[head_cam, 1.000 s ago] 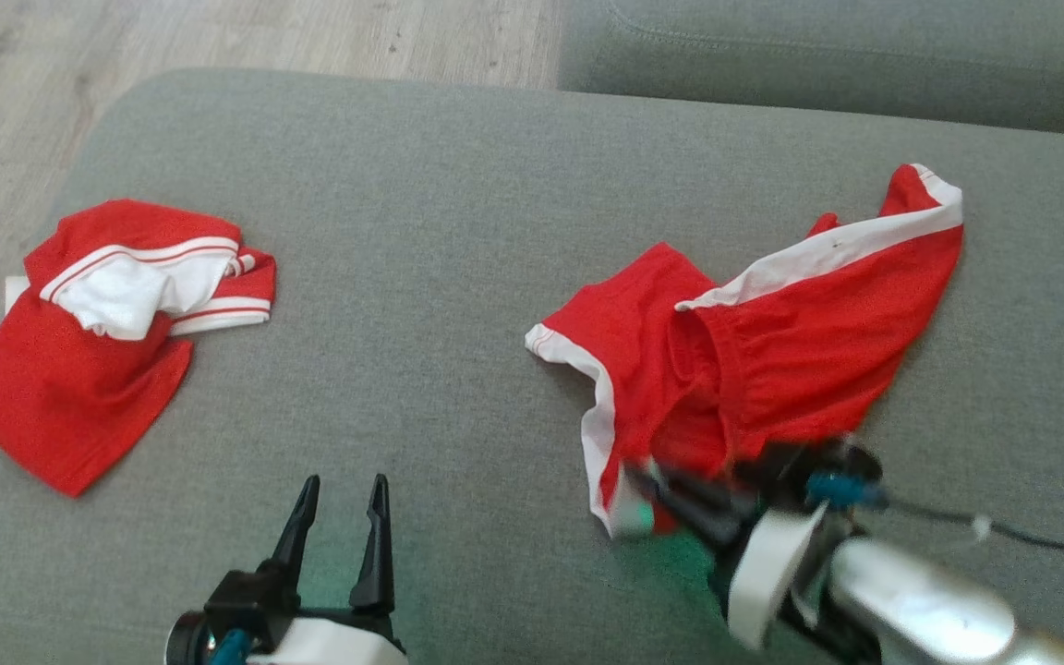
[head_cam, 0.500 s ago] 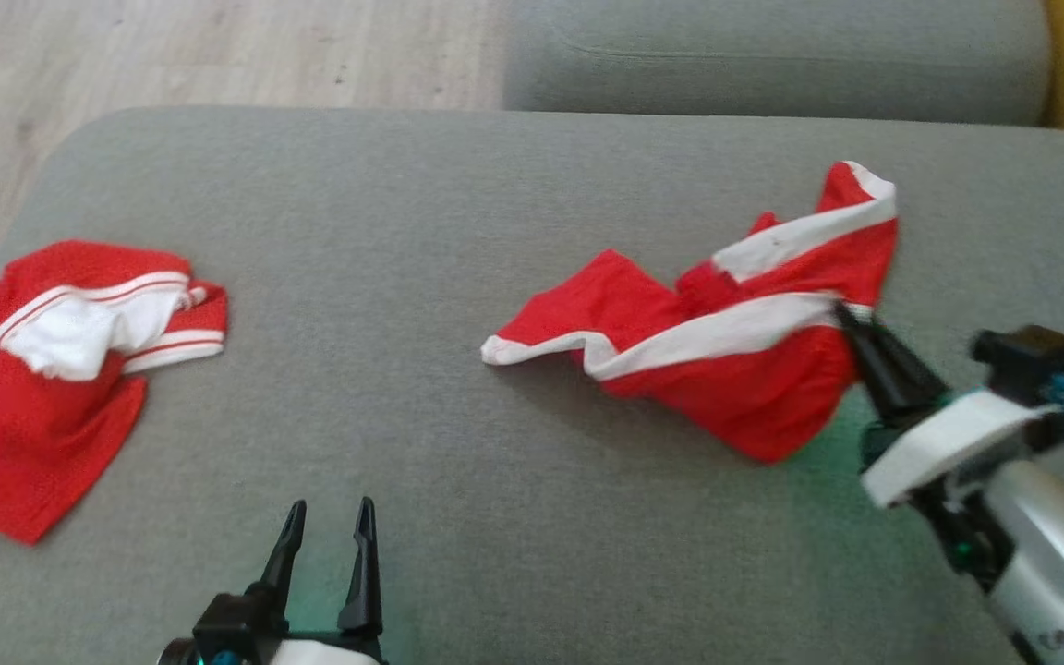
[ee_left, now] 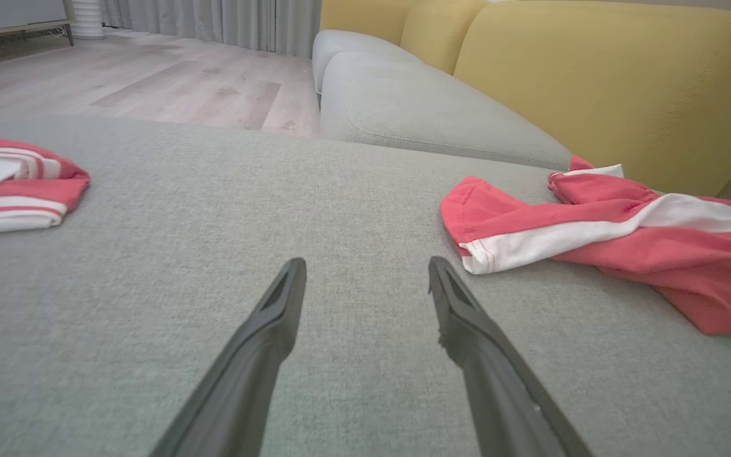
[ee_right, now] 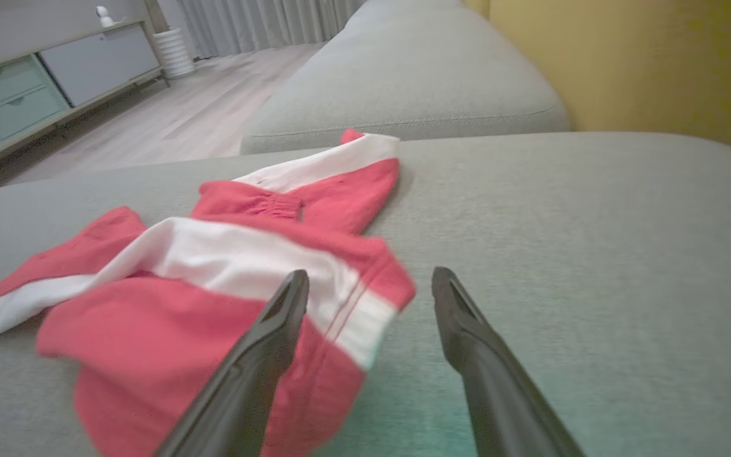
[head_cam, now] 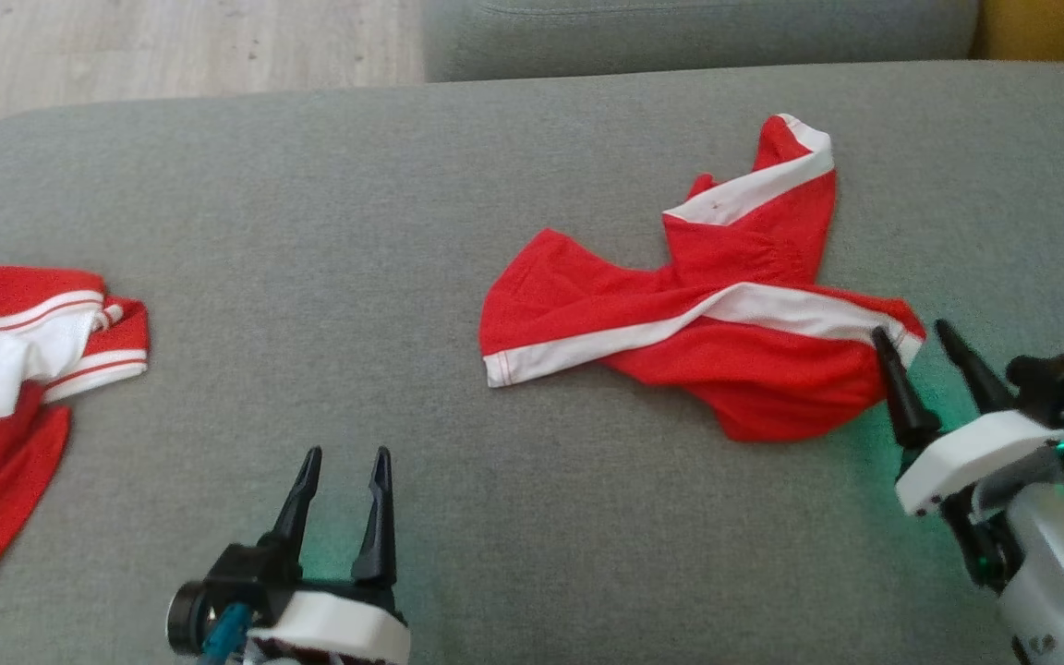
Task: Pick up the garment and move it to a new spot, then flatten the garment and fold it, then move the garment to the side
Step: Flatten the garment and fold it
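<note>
cushion: grey seat cushion (head_cam: 310, 231) — the reference for all places below
garment: red shorts with white bands (head_cam: 680, 323), twisted and crumpled, lying flat on the cushion just right of its centre
right gripper: (head_cam: 911, 331) at the cushion's right side, jaws spread wide, nothing gripped — the garment's white-banded corner lies just beside 1 finger
left gripper: (head_cam: 347, 454) over the cushion's front middle, jaws wide apart, empty, well apart from the garment
second piece: bunched red-and-white clothing (head_cam: 6, 369) at the cushion's left edge
</note>
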Robot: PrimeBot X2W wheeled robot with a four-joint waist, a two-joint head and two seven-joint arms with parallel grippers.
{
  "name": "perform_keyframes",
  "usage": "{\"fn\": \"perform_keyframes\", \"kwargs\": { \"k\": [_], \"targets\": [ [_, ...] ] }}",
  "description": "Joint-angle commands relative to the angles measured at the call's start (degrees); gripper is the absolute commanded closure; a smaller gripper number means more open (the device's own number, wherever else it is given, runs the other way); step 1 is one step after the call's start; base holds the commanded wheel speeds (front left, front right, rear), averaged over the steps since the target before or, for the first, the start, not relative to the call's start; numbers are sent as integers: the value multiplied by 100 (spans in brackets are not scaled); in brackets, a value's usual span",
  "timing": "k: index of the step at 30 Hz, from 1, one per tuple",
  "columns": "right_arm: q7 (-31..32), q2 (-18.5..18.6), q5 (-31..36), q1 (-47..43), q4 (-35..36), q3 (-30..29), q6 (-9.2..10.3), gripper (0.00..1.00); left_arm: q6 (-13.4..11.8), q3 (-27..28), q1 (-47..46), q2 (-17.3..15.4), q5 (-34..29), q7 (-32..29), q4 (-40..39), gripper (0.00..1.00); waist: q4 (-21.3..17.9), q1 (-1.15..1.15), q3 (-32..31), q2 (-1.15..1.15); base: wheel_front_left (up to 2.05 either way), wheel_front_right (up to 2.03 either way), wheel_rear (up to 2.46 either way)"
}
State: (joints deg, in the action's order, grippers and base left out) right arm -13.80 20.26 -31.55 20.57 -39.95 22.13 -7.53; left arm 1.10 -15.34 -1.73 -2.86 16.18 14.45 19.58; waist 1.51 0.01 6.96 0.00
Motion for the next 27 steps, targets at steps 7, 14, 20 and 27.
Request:
{"fn": "perform_keyframes", "kwargs": {
  "k": [7, 14, 20, 27],
  "targets": [
    [-117, -545, 1434, -155, 909, -1172, 4, 0, 280, -210, -821, -2, 167, 55, 24, 0, -261, -1, 284, 0, 0, 0, 0],
    [-118, -1025, 1945, -324, 1542, -1418, 4, 0, 399, -606, -1648, -2, 484, 55, 830, 0, -613, -1, 707, 0, 0, 0, 0],
    [-119, -1085, 2008, -318, 1740, -1487, 4, 0, 435, -808, -2014, -2, 744, 55, 1510, 0, -853, -1, 948, 0, 0, 0, 0],
    [-119, -1082, 2010, -394, 1855, -1635, 4, 0, 501, -1071, -2199, -2, 1087, 55, 1917, 60, -947, -1, 1043, 0, 0, 0, 0]
  ]
}}
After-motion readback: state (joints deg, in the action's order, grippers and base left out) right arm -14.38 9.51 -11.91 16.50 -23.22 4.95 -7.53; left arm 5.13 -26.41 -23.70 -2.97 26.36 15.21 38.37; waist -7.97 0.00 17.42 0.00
